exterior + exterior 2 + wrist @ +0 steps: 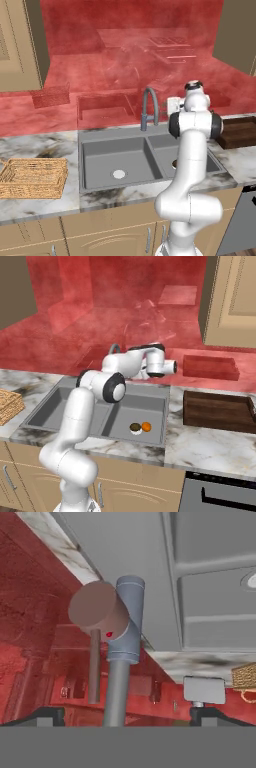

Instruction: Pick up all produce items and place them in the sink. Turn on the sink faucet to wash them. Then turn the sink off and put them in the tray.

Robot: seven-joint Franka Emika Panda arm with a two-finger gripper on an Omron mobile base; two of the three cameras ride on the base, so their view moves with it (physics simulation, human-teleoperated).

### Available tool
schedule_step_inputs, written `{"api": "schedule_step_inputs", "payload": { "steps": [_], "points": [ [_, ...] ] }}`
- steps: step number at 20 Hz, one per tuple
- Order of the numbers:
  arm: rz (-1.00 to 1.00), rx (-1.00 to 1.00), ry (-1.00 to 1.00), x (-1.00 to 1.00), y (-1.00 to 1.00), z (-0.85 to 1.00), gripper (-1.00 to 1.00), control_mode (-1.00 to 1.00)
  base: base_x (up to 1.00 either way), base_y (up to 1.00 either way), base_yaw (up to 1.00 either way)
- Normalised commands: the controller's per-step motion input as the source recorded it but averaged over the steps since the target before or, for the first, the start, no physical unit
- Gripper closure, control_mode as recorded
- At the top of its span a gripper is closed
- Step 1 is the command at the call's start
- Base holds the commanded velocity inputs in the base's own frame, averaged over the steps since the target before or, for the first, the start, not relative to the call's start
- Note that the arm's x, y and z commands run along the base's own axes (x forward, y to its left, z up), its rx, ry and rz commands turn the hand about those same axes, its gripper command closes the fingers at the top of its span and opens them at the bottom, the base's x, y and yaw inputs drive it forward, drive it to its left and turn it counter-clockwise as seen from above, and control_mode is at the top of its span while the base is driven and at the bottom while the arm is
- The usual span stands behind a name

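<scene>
Faucet (149, 107) upright, spout arching fwd over sink (100, 170); tool (125, 712) wide, straddling its stem.

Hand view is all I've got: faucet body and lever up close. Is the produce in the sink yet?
Observer: Yes. The right base view shows the dark olive-brown piece and the orange piece side by side in the sink's right basin, near its front.
Operator: Where's the arm relative to the faucet?
Observer: In the left base view the hand sits just right of the gooseneck faucet, level with its arch.
Operator: Are my fingers on the lever?
Observer: No. The gripper is open, its fingertips spread wide on either side of the faucet stem, touching nothing.
Operator: And the tray?
Observer: The wicker tray sits on the counter left of the sink.
</scene>
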Motion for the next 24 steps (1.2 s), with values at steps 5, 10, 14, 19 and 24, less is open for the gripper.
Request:
{"api": "schedule_step_inputs", "payload": {
  "steps": [5, 10, 14, 19, 24],
  "points": [
    [0.0, -0.01, -0.09, -0.34, -0.43, 0.61, -1.0, -1.0, 0.0, 0.0, 0.0],
    [0.11, -0.2, -0.3, -1.0, -0.02, 0.13, -1.0, -1.0, 0.0, 0.0, 0.0],
    [0.19, -0.33, -0.3, -1.0, 0.0, -0.08, -1.0, -1.0, 0.0, 0.0, 0.0],
    [0.29, -0.44, -0.21, -1.0, -0.03, -0.58, -1.0, -1.0, 0.0, 0.0, 0.0],
    [0.37, -0.46, 0.0, -0.86, -0.17, -1.0, -1.0, -1.0, 0.0, 0.0, 0.0]
  ]
}}
